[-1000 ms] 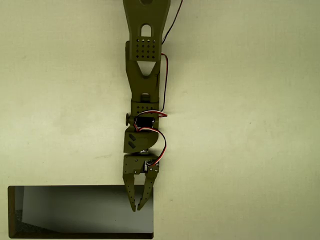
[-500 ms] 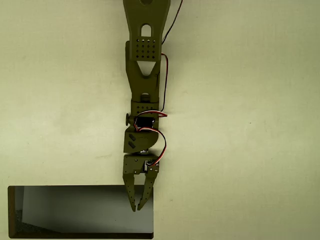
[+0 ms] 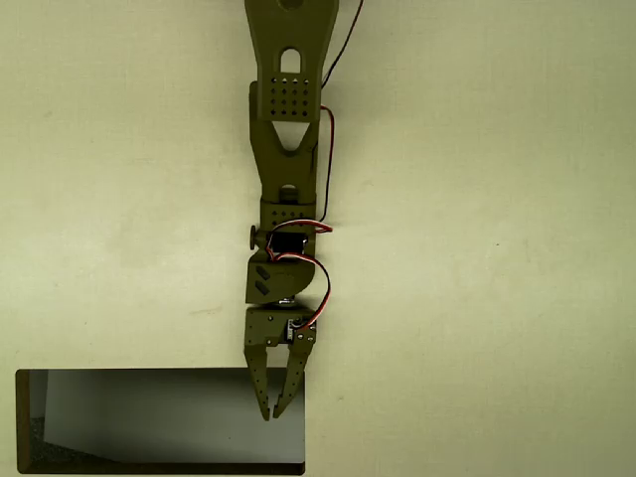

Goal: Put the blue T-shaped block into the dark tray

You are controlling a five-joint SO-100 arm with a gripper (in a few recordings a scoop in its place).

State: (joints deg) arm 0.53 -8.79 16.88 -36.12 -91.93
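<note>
In the overhead view the olive-green arm reaches down from the top edge. Its gripper [image 3: 270, 411] hangs over the right end of the dark tray [image 3: 159, 372], which lies at the bottom left with a dull grey inside. The two fingers taper together until their tips nearly touch, so the gripper is shut with nothing between them. The blue T-shaped block is out of view.
A pale cream table surface surrounds the arm on all sides. Red, white and black wires run along the arm's right side. The tray's lower edge lies close to the bottom of the picture.
</note>
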